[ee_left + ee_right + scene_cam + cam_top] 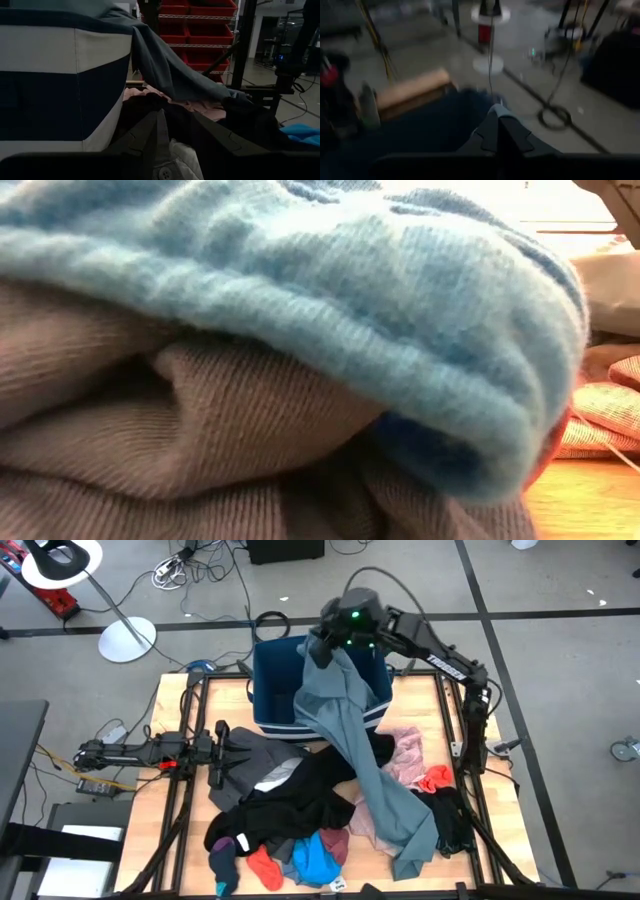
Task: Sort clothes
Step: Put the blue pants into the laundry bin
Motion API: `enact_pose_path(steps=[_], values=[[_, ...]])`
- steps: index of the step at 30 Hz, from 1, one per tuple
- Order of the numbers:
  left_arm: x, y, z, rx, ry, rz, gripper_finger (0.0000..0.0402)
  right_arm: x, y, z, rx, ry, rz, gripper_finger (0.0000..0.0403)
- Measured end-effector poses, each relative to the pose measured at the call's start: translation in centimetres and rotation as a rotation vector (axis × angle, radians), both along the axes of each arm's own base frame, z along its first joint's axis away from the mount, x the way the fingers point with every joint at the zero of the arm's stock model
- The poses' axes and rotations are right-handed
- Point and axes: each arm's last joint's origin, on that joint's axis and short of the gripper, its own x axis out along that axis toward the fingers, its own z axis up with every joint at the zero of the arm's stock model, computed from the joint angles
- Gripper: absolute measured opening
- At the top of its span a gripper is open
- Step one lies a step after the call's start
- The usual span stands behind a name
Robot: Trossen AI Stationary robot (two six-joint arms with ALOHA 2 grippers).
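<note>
right hand: (322, 652) above the bin (270, 690), at its far rim; fingers pressed together, pinching the top of the grey-teal garment (350, 740).
grey-teal garment: long; hangs from the right hand, crosses the bin's near-right rim, and trails over the pile (300, 800) on the desk (170, 700) in front of the bin. Only the top part is over the bin opening.
left hand: (222, 752) left of the bin's near corner, low by the pile; fingers spread, holding nothing. In its wrist view a pale buttoned cloth (172, 165) lies just under the fingers, probably not gripped, view is dim.
pile: black, pink, orange-red, bright blue and maroon pieces, all on the desk in front of the bin, none sorted yet as far as seen.
risk 1: if released now, most of the garment's weight is outside the bin; the tail would likely pull it back out over the rim.
risk 2: tail lies across the black and pink pieces; lifting or swinging further could drag them along or off the desk edge.
risk 3: cloth draped on the rim could tip or shift the soft bin when pulled.
risk 4: pinch is on a small bunch of fabric; a heavy hanging length may slip out mid-move.
</note>
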Motion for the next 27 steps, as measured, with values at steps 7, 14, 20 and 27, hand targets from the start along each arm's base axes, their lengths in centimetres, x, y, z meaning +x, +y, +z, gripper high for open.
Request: enact_pose_path(steps=[7,14,20,27], values=[[0.0,0.0,0.0,0.0,0.0,0.0,0.0124,1.3,-0.8,-4.7,0.082,0.28,0.042,0.0021],[0.0,0.0,0.0,0.0,0.001,0.0,0.0124,1.1,-0.7,-5.1,0.143,0.305,0.067,0.0073],[0.0,0.0,0.0,0.0,0.001,0.0,0.0124,-0.3,-0.1,-4.1,0.168,0.308,0.053,0.0129],[0.0,0.0,0.0,0.0,0.001,0.0,0.0124,-4.5,3.2,-1.2,0.225,0.36,0.07,0.0156]])
